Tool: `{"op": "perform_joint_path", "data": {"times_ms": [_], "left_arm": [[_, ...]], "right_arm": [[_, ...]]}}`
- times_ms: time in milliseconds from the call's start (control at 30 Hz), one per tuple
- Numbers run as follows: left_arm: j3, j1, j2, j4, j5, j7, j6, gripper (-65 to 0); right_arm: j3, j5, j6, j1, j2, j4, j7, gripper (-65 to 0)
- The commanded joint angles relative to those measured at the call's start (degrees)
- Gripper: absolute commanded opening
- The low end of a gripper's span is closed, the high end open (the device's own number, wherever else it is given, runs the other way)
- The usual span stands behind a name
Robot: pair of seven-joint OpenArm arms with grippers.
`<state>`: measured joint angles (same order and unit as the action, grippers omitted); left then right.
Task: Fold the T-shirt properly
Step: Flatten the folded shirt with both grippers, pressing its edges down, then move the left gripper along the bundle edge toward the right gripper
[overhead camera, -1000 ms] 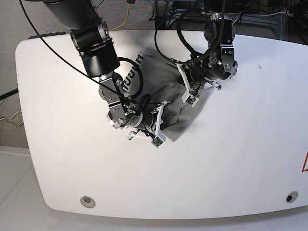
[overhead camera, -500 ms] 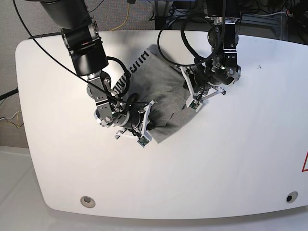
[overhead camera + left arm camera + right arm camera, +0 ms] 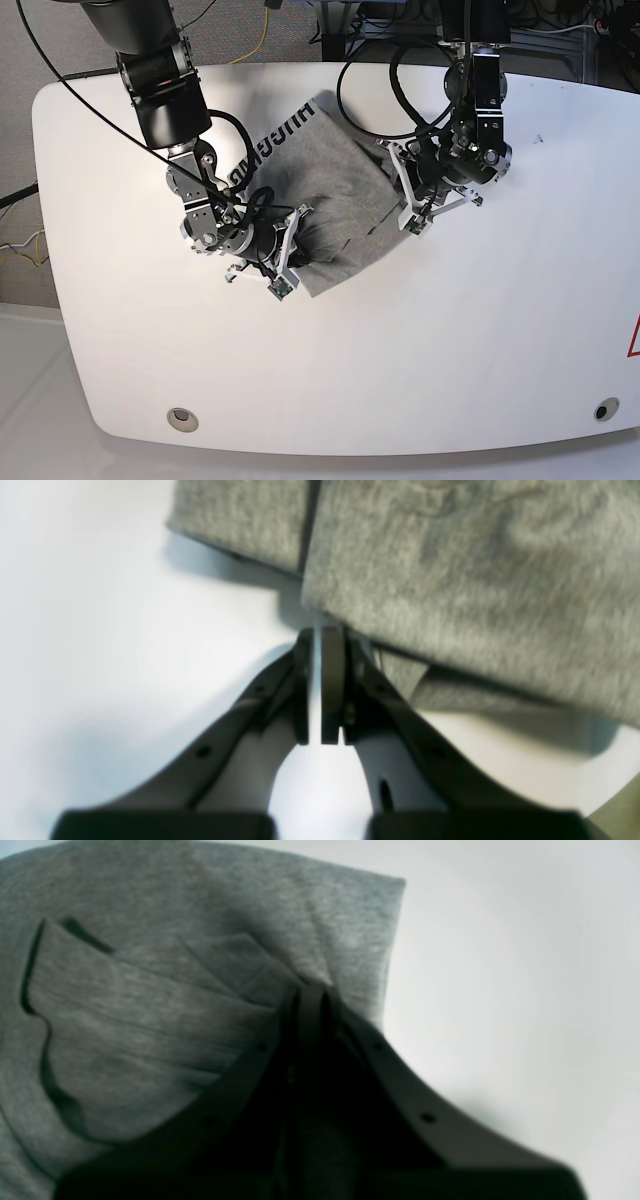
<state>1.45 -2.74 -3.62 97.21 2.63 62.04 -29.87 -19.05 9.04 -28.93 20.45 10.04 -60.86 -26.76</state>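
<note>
The T-shirt (image 3: 325, 205) lies bunched and partly folded on the white worktop (image 3: 480, 340), a little back of the middle and nearer the rear edge than the front one. It is heather grey, with black block letters (image 3: 272, 138) showing on the flap that points toward the rear left corner. The cloth is doubled over itself, so several layers and creases overlap across its middle.

The right gripper (image 3: 298, 228) sits at the shirt's front left side. In the right wrist view its jaws are pressed together on a ridge of grey cloth, which puckers into folds just ahead of the tips (image 3: 307, 990). A square corner of the T-shirt (image 3: 350, 910) stands out against the bare worktop beyond it.

The left gripper (image 3: 405, 205) is at the shirt's right side. In the left wrist view its jaws stand nearly together with only a thin bright slit between them, and the tips (image 3: 320, 635) meet the lower edge of a grey fold (image 3: 450, 580). This view is blurred, so whether cloth is actually pinched between them cannot be told; the jaws are closed. Another layer of cloth hangs just under that fold, beside the gripper.

Black cables (image 3: 370, 90) loop from both arms above the shirt.
</note>
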Motion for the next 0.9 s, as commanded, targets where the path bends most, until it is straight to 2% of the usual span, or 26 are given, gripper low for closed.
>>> {"op": "perform_joint_path", "data": {"times_ms": [0, 267, 500, 633, 867], "left_arm": [[0.0, 1.2, 1.1, 0.9, 0.6, -0.7, -0.2, -64.2], [0.0, 3.4, 1.6, 0.6, 0.5, -0.7, -0.2, -64.2], [0.0, 4.3, 2.3, 0.6, 0.5, -0.7, -0.2, -64.2], [-0.4, 4.3, 1.9, 0.9, 0.6, -0.4, -0.2, -64.2], [-0.4, 4.1, -1.0, 0.9, 0.7, 3.0, -0.2, -64.2]], "right_arm": [[-0.1, -3.2, 0.3, -0.8, 1.3, -1.2, -4.4, -65.0], [0.4, -3.2, 0.6, -3.9, 3.2, -7.7, -7.0, -65.0], [2.9, -3.2, 0.6, -4.1, 3.9, -8.3, -8.3, -65.0], [3.5, -3.2, 0.6, -2.2, 4.1, -8.3, -8.4, -65.0], [3.5, -3.2, 0.6, 0.6, 4.0, -8.3, -9.2, -65.0]]}}
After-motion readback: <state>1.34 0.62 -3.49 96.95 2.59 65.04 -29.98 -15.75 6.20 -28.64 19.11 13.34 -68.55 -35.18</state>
